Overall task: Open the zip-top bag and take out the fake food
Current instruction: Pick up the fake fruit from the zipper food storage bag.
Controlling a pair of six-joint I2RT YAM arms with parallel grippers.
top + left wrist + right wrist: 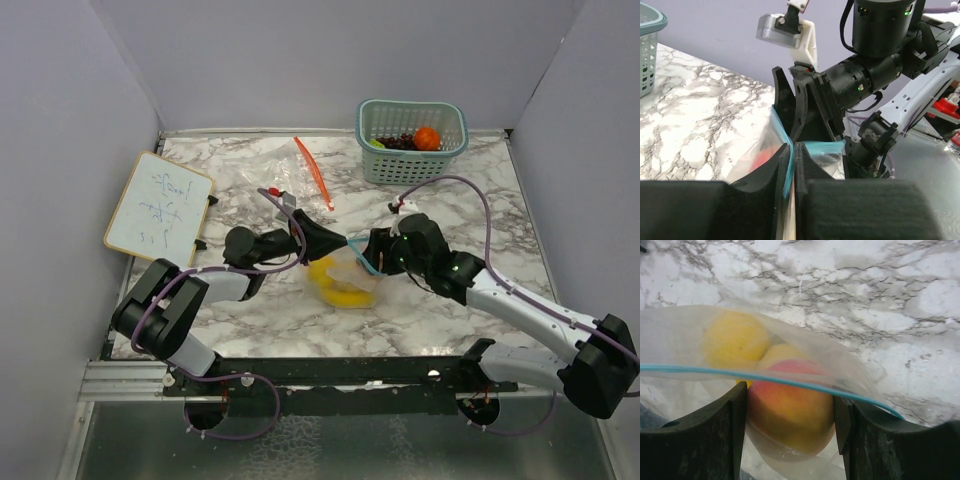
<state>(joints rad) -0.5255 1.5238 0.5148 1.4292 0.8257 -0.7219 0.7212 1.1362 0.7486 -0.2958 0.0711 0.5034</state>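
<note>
The clear zip-top bag (350, 285) with a teal rim lies at mid-table, holding yellow fruit. My left gripper (345, 243) is shut on the bag's teal rim (786, 150) and holds it up. My right gripper (370, 258) reaches into the bag's mouth from the right. In the right wrist view its fingers (737, 430) press both sides of the pink-yellow peach (790, 410), and the gripper (790, 427) is shut on it. A lemon (735, 340) and another yellow piece (781, 352) lie behind the peach. The orange (427, 138), lime (376, 144) and grape bunch (402, 142) lie in the basket.
The teal mesh basket (412, 165) stands at the back right. A small whiteboard (158, 208) lies at the left. A clear bag with a red strip (315, 172) lies behind the grippers. Grey walls close in the table on three sides.
</note>
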